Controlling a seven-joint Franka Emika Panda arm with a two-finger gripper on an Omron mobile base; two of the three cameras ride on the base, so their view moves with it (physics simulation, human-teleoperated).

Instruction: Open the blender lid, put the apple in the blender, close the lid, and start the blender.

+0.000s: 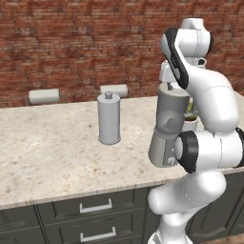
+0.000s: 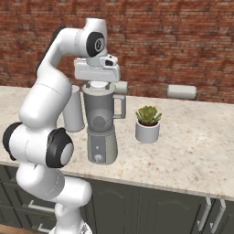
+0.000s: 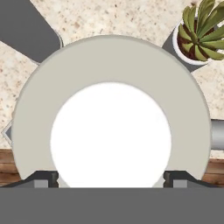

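Observation:
The grey blender (image 2: 100, 123) stands on the counter near its front edge, with its cone base, front knob and handled jar facing me; it also shows behind my arm (image 1: 167, 128). The blender lid (image 3: 111, 57) sits on the jar, a grey disc with a white centre cap (image 2: 97, 85). My gripper (image 2: 98, 81) hangs straight above the lid, pointing down. In the hand view my gripper (image 3: 109, 177) is open, its fingertips (image 3: 43, 178) spread to either side of the white cap. The apple is inside the jar.
A tall grey canister (image 1: 109, 119) with a knob top stands left of the blender. A small potted succulent (image 2: 147, 122) sits to the blender's right (image 3: 201, 30). Two stools (image 1: 44, 96) and a brick wall lie beyond the counter (image 1: 47, 157).

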